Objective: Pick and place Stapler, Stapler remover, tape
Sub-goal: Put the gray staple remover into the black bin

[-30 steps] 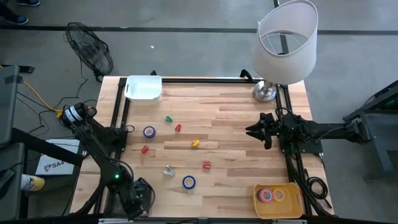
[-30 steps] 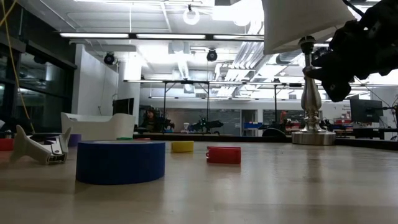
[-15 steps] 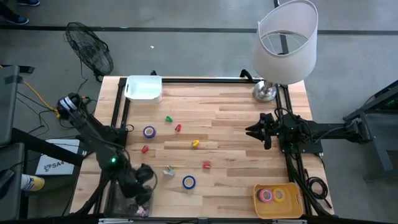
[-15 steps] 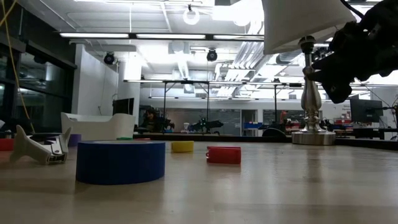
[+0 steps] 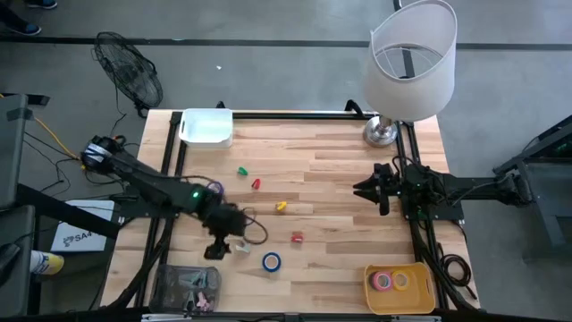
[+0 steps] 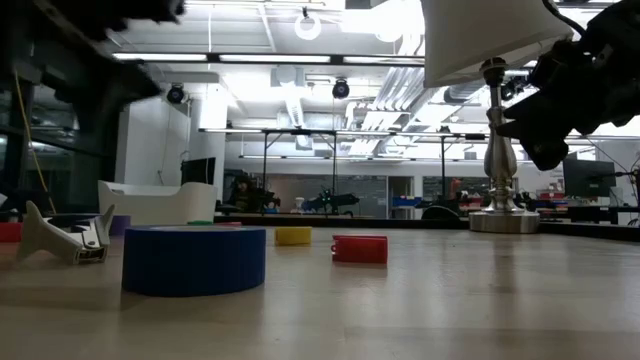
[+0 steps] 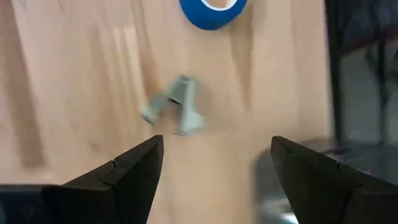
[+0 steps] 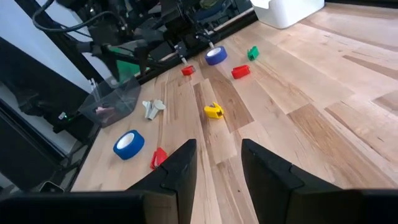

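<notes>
One grey staple remover (image 7: pixel 172 106): small, light, rigid, likely to skid on the wooden table (image 5: pixel 340 179); best pinched across its narrow middle. It lies just ahead of the left claw (image 7: pixel 214 168), between its spread fingers, nothing held. Blue tape roll (image 7: pixel 212 10) lies beyond. Right claw (image 8: pixel 214 165) waits apart, part-open, empty.

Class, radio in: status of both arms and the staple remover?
Left gripper open above grey staple remover. Right gripper idle at table's right edge. Nothing between the fingers.
</notes>
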You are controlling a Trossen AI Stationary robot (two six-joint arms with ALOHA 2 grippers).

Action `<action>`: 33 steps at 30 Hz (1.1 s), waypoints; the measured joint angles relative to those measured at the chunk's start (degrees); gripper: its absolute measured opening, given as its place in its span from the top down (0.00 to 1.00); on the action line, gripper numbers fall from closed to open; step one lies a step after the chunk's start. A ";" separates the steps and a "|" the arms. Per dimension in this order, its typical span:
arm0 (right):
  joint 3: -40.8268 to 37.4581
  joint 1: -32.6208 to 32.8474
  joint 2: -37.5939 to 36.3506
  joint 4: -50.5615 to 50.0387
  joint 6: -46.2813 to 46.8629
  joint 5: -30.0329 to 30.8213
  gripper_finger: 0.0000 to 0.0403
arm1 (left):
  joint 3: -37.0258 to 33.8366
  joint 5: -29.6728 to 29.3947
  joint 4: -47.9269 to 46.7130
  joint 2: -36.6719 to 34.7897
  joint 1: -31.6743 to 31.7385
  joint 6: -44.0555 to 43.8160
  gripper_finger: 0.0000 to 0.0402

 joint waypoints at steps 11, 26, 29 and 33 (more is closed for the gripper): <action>0.13 0.00 0.07 -4.71 0.10 0.00 0.71 | 0.00 6.18 -0.50 6.52 9.01 33.34 0.25; 0.13 -0.02 0.07 -5.03 0.37 1.49 0.71 | -0.02 6.82 -0.16 11.76 9.18 42.60 0.24; 0.13 -0.02 0.07 -5.05 0.38 1.49 0.71 | 0.00 8.09 -0.09 12.94 9.18 42.62 0.20; 0.13 -0.02 0.04 -5.08 0.38 1.49 0.71 | -0.02 8.96 0.58 13.57 9.18 42.60 0.15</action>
